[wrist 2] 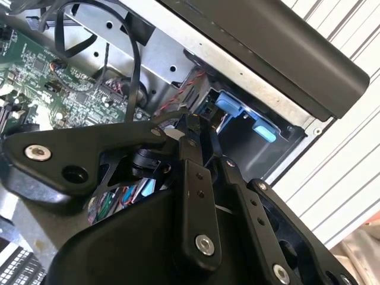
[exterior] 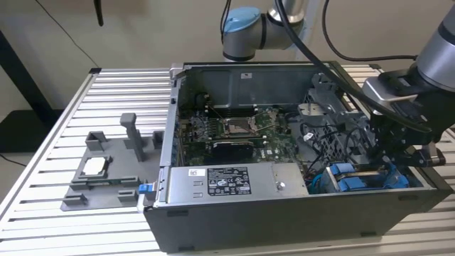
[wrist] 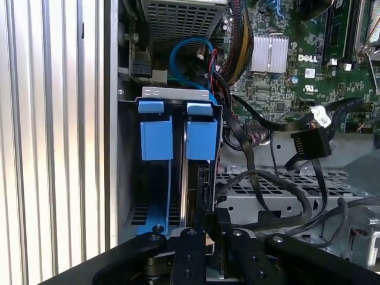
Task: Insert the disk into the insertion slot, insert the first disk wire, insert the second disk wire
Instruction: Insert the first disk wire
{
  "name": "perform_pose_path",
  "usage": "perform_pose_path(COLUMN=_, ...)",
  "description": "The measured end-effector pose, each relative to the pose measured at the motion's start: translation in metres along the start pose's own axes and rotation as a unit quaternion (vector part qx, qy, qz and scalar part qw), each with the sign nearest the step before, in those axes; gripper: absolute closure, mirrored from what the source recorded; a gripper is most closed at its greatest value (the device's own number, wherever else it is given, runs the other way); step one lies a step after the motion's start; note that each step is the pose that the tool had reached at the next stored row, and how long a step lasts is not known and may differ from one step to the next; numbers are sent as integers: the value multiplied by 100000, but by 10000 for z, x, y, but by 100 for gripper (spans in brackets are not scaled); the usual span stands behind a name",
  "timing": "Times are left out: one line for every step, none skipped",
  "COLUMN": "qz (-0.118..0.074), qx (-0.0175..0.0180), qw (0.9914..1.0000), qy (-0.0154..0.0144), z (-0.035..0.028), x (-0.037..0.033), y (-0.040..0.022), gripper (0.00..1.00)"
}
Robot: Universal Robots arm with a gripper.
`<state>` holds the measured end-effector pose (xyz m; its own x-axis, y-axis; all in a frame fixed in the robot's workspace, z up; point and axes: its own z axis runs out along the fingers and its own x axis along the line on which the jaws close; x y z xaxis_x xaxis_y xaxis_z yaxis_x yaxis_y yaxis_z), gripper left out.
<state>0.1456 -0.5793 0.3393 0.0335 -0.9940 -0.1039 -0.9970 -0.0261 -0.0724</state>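
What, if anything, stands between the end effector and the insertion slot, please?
Nothing visible does. In the first wrist view the end effector is at the mouth of the insertion slot, in line with its blue tabs; the loose black cables lie beside the slot, not across it.

The open computer case [exterior: 284, 218] is looked down on from high up in the exterior view; the insertion slot [wrist: 178, 94] is caught close, past the end effector [wrist: 206, 228], in both wrist views.

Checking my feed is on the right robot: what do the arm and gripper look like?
The arm has silver-grey tubes with light blue joint caps and black cables running along it. The gripper is black, built of bar links with silver screw heads.
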Motion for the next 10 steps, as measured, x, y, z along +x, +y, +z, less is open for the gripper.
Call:
perform_pose_path(qz=0, qx=-1, qw=100000, qy=6, z=1, x=-1, y=0, gripper=80)
perform_pose_path(qz=-1, qx=-1, qw=100000, qy=11, z=2, x=-1, y=0, gripper=80)
perform_pose_path(qz=1, qx=0, qw=100000, qy=8, z=4, x=-2, y=0, gripper=80)
perform_pose_path(qz=0, qx=-1, qw=100000, qy=16, z=5, x=-4, y=0, gripper=80)
perform_pose_path(qz=0, qx=0, qw=100000, qy=17, z=7, x=-5, y=0, gripper=80)
perform_pose_path(qz=-1, qx=3, qw=100000, qy=19, z=9, x=-6, y=0, gripper=80)
perform_pose_path(qz=-1, qx=1, qw=100000, qy=25, z=11, x=-7, y=1, gripper=80)
perform_pose_path(qz=5, qx=2, qw=100000, qy=34, z=13, x=-7, y=1, gripper=80)
perform_pose_path(qz=43, qx=2, qw=100000, qy=32, z=15, x=-7, y=1, gripper=80)
perform_pose_path(qz=190, qx=18, qw=100000, qy=31, z=19, x=-7, y=1, gripper=80)
